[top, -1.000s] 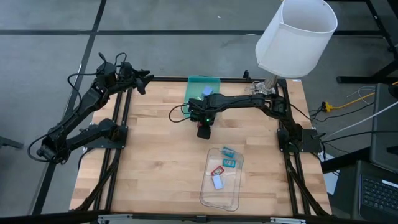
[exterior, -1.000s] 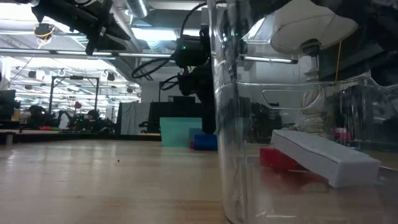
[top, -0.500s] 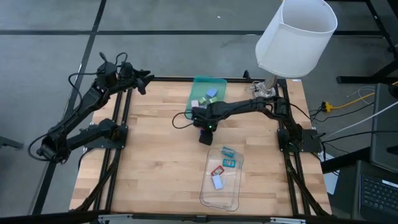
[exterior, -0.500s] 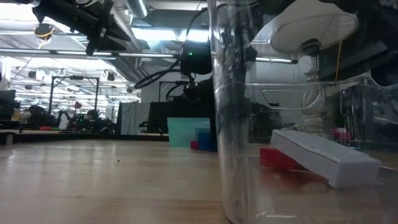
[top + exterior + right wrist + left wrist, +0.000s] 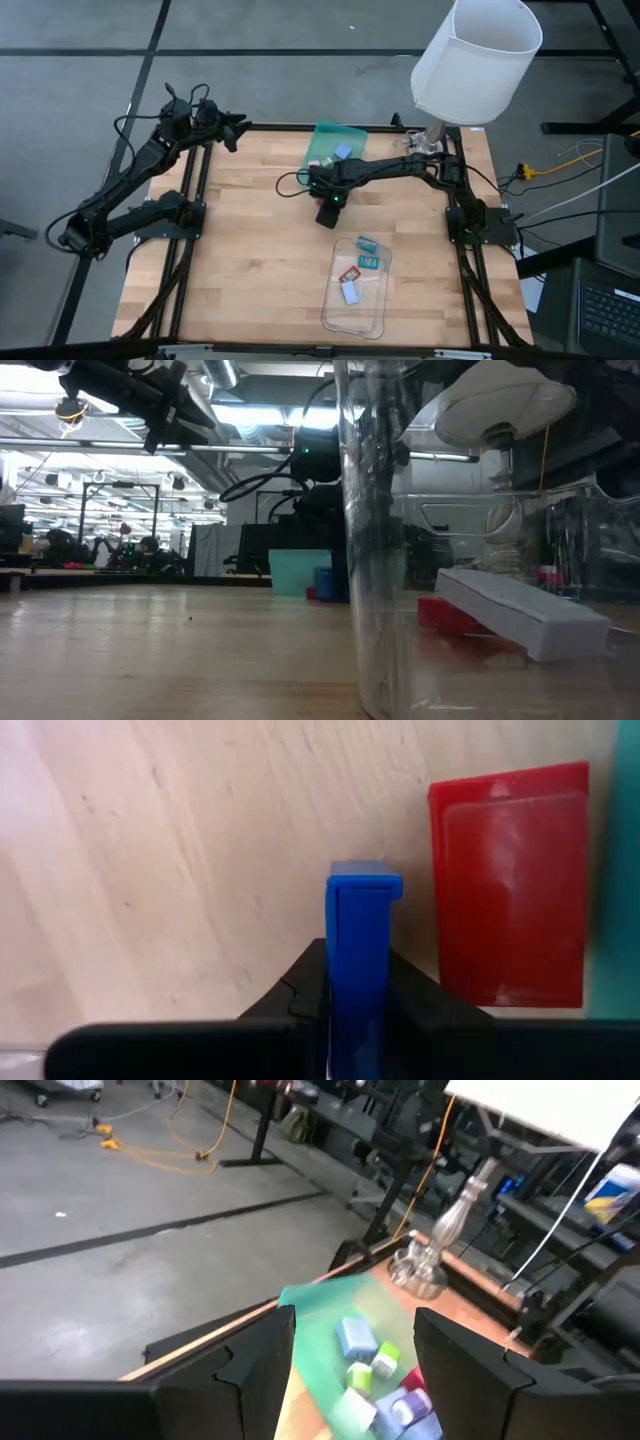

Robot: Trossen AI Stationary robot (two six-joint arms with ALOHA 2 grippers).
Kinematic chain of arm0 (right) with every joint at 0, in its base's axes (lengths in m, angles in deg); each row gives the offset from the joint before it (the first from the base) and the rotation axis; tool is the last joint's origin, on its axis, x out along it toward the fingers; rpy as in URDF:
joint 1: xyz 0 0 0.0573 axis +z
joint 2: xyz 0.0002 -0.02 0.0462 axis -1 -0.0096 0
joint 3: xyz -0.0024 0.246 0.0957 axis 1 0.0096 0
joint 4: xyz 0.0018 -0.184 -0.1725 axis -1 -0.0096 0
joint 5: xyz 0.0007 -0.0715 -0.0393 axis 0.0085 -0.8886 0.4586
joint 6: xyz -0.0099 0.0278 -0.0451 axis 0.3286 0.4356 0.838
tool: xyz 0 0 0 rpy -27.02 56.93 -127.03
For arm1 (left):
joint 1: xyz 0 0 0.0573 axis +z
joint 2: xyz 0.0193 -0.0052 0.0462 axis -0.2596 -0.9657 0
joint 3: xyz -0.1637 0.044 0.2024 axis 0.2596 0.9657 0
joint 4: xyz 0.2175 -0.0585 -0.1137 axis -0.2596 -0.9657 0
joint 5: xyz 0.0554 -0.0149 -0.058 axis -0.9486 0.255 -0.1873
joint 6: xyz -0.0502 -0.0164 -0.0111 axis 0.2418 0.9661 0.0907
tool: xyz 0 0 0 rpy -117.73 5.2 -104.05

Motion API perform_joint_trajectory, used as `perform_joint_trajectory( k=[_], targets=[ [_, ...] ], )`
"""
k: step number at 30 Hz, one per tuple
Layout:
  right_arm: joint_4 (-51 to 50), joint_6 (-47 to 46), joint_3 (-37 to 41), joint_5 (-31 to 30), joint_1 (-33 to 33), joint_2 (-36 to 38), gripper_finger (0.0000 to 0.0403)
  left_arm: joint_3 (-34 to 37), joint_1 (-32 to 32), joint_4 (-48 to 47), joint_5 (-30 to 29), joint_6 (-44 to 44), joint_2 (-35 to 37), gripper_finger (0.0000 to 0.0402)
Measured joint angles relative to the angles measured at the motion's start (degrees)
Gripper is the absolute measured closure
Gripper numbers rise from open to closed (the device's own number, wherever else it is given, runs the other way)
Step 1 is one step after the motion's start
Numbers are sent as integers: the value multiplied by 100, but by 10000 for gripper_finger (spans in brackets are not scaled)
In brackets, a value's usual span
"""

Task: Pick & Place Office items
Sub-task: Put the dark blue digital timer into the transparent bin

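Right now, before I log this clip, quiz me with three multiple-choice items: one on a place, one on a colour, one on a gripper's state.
1. Where does the green tray sit?
A. table's far edge
B. table's near edge
C. on the floor

2. What colour is the flat piece in the right gripper?
A. white
B. blue
C. yellow

3. The right gripper is:
A. wide open, empty
B. shut on the piece
C. out of view

Key: A, the high view shows the tray at the top edge; B, the right wrist view shows blue; B, the fingers clamp it.
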Motion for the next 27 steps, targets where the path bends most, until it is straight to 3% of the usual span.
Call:
perform_joint_trajectory(
  k=[8, 13, 17, 23, 27],
  targets=[
    [-46, -18, -1188, 702, -29, 158, 360, 0, -143, 821, -2, 291, 2, 199],
    [-153, 28, -1929, 760, -40, 446, 360, -4, -143, 985, -4, 388, 7, 199],
    [-845, 286, -2424, 660, -33, 795, 360, -4, -142, 980, -6, 364, -5, 199],
    [-2129, 644, -2585, 396, 65, 1247, 360, -4, -142, 945, -4, 314, -7, 199],
    [-2755, 735, -2293, 320, 257, 1603, 360, -4, -142, 920, -4, 301, -7, 199]
  ],
)
